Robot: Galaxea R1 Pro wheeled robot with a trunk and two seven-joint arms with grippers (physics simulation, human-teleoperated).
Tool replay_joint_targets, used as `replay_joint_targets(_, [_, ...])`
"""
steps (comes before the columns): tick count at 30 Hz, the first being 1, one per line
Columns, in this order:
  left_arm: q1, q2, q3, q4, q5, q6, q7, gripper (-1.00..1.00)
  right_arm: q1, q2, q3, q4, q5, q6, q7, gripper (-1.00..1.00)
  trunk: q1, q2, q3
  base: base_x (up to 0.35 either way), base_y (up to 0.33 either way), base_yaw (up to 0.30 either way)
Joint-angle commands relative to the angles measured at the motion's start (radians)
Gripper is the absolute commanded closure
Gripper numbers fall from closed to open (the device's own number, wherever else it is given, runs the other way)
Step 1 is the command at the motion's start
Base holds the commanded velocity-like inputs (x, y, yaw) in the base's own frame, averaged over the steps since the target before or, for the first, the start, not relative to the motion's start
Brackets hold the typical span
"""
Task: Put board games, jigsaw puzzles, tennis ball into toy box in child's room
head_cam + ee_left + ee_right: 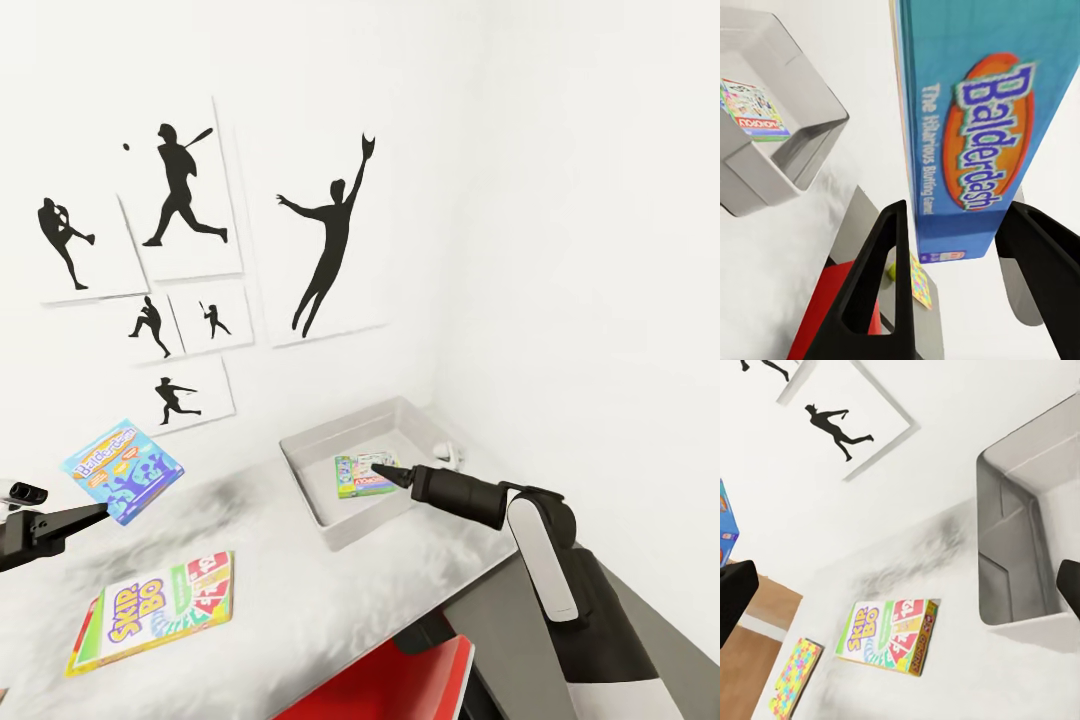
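Blue Balderdash box [123, 470] hangs from the left claw [95, 514], well short of the toy box [318, 510]; its wrist view shows fingers [881, 285] clamping it, so carry it level above the rim [810, 135]; the right claw [900, 600] gapes empty over the counter [967, 675].

My left end effector [956, 247] grips a flat blue board-game box [986, 120] reading "Balderdash" and "The Hilarious Bluffing Game". On the white tabletop [300, 590], a yellow-edged card-game box [155, 610] reads "SKIP-BO". The green-edged box [365, 474] in the grey bin [310, 465] reads "MONOPOLY".
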Motion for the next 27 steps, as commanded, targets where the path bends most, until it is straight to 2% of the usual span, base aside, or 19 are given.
replay_joint_targets(1, [-0.001,0.0,0.0,0.0,0.0,0.01,-0.004,1.0,-0.001,0.0,-0.001,0.0,0.005,0.002,0.006,-1.0,0.001,-0.002,-0.002,0.003,0.0,0.0])
replay_joint_targets(27, [-0.001,-0.002,-0.002,0.0,0.001,0.01,-0.004,1.0,-0.001,-0.01,-0.009,0.0,0.004,-0.007,0.008,-1.0,0.001,-0.002,-0.002,0.0,0.0,0.0])
